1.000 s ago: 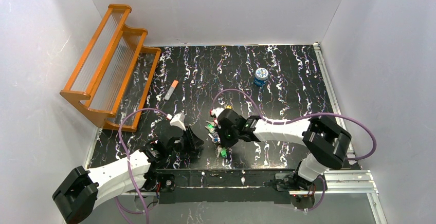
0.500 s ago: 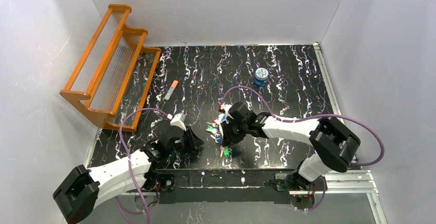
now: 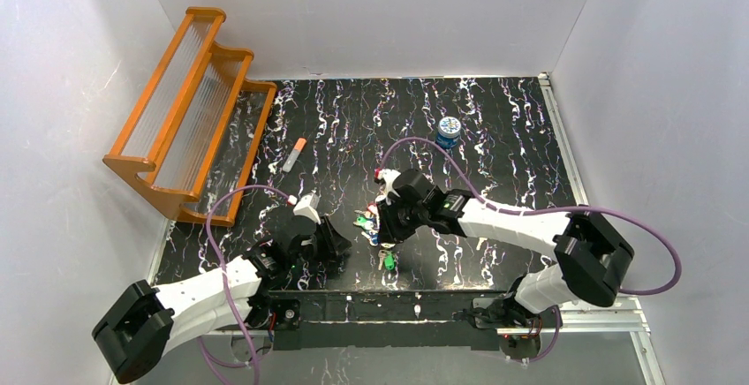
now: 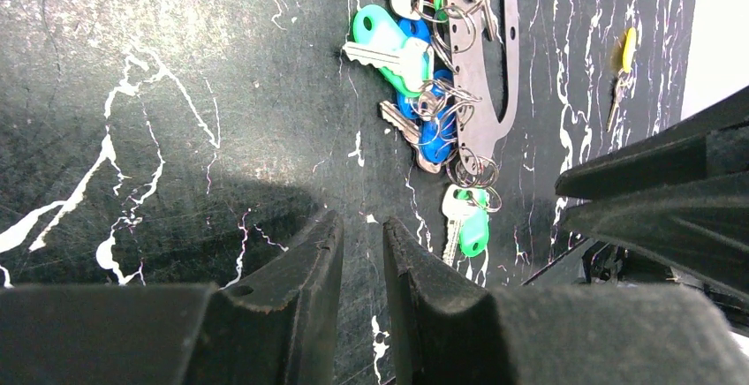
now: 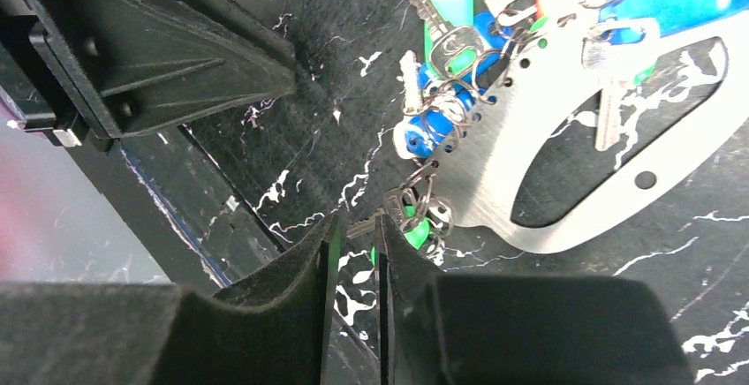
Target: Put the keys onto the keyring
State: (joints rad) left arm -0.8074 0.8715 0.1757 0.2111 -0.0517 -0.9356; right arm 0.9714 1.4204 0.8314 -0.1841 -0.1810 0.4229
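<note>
The keyring (image 5: pixel 565 169) is a pale oval loop lying flat on the black marbled table. Several keys with green (image 5: pixel 449 1) and blue (image 5: pixel 437 94) heads are bunched along its edge on small wire rings. One green key (image 5: pixel 412 229) lies at the loop's near end; it also shows in the top view (image 3: pixel 386 261). My right gripper (image 5: pixel 358 222) hangs just over that key's blade, fingers a narrow slit apart, nothing between them. My left gripper (image 4: pixel 362 226) is low, left of the bunch (image 4: pixel 415 94), nearly closed and empty. A yellow key (image 4: pixel 625 54) lies apart.
An orange wooden rack (image 3: pixel 190 107) stands at the back left. An orange-tipped white tube (image 3: pixel 294 154) lies near it. A small blue tin (image 3: pixel 449 131) stands at the back right. The table's front rail (image 3: pixel 415 301) is close in front of the keys. White walls enclose the table.
The right arm has swung its elbow out to the right and its wrist has shifted slightly back. The keys and the left arm have stayed put.
</note>
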